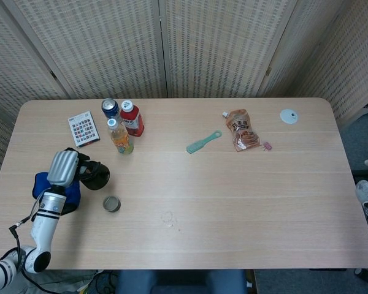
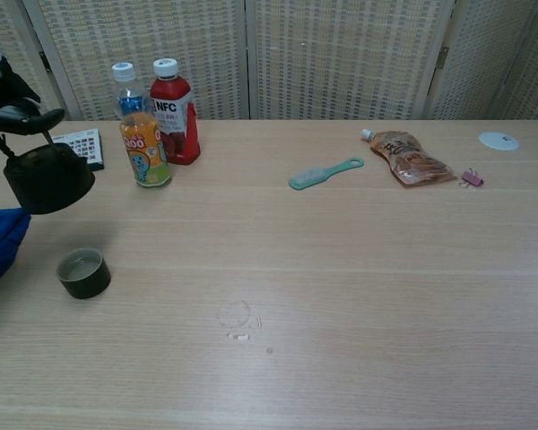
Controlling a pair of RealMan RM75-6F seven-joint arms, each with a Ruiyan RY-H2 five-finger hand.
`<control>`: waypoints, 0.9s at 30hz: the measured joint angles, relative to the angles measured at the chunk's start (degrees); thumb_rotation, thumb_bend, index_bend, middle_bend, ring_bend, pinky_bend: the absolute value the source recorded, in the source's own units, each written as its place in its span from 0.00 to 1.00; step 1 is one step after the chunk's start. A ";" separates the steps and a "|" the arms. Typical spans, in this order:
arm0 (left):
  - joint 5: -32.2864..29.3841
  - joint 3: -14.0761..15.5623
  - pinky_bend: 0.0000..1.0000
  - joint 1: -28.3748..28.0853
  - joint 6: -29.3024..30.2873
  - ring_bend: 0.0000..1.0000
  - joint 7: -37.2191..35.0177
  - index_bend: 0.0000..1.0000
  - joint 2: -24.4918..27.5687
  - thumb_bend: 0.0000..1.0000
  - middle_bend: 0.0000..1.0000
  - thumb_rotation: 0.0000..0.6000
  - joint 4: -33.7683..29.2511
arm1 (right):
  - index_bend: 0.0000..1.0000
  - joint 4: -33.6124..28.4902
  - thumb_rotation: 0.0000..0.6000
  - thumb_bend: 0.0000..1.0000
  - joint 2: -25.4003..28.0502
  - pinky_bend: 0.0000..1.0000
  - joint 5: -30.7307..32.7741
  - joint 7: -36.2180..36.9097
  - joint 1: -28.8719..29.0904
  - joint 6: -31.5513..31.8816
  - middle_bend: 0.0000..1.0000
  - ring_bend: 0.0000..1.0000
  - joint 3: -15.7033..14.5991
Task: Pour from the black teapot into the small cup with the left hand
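- A black teapot point(image 2: 47, 177) is hanging above the tabletop point(image 1: 233, 190) at its left side, held upright and clear of the surface.
- The left hand point(image 1: 64, 166) is gripping the teapot by its handle, with the fingers point(image 2: 22, 116) wrapped over the top.
- The small cup point(image 2: 82, 272), dark and round, is standing on the tabletop just in front of and slightly right of the teapot, apart from it.
- A blue cloth point(image 1: 49, 187) is lying under the left arm at the tabletop's left edge.
- Behind the teapot, an orange drink bottle point(image 2: 142, 130), a red bottle point(image 2: 174, 112) and a blue can point(image 1: 110, 108) are standing close together, with a patterned card box point(image 1: 83, 128) lying to their left.
- Further right, a green brush point(image 1: 203, 142), a brown snack pouch point(image 1: 241, 130), a small pink clip point(image 1: 267, 146) and a white disc point(image 1: 288, 116) are lying well apart from the teapot.
- The right hand is out of both views.
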 measured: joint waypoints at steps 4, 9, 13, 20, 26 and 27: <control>-1.61 -0.16 0.44 -0.91 -2.58 0.96 -0.11 1.00 -1.04 0.18 1.00 0.34 2.32 | 0.32 0.12 1.00 0.16 -0.02 0.17 0.27 -0.02 -0.01 -0.25 0.22 0.20 -0.03; -3.00 -0.18 0.44 -2.17 -5.22 0.95 -0.11 1.00 -2.62 0.13 1.00 0.14 5.45 | 0.32 0.32 1.00 0.16 -0.14 0.17 0.58 -0.03 0.13 -0.67 0.22 0.20 -0.02; -3.13 -0.02 0.44 -2.91 -6.12 0.95 -0.52 1.00 -3.98 0.11 1.00 0.01 8.19 | 0.32 0.59 1.00 0.16 -0.23 0.17 0.93 0.04 0.18 -0.97 0.22 0.20 0.01; -2.77 0.42 0.43 -4.07 -7.23 0.93 -1.33 1.00 -6.49 0.09 1.00 0.00 13.49 | 0.32 1.31 1.00 0.16 -0.49 0.17 1.37 0.44 0.27 -1.46 0.22 0.20 0.02; -2.47 1.10 0.41 -4.84 -8.21 0.90 -0.89 1.00 -8.42 0.09 1.00 0.00 17.46 | 0.32 1.98 1.00 0.16 -0.71 0.17 1.74 0.97 0.31 -1.87 0.22 0.20 0.06; -2.40 1.31 0.40 -4.99 -8.48 0.89 -0.64 1.00 -8.70 0.09 1.00 0.00 18.02 | 0.32 2.09 1.00 0.16 -0.76 0.17 1.78 1.05 0.33 -1.94 0.22 0.20 0.05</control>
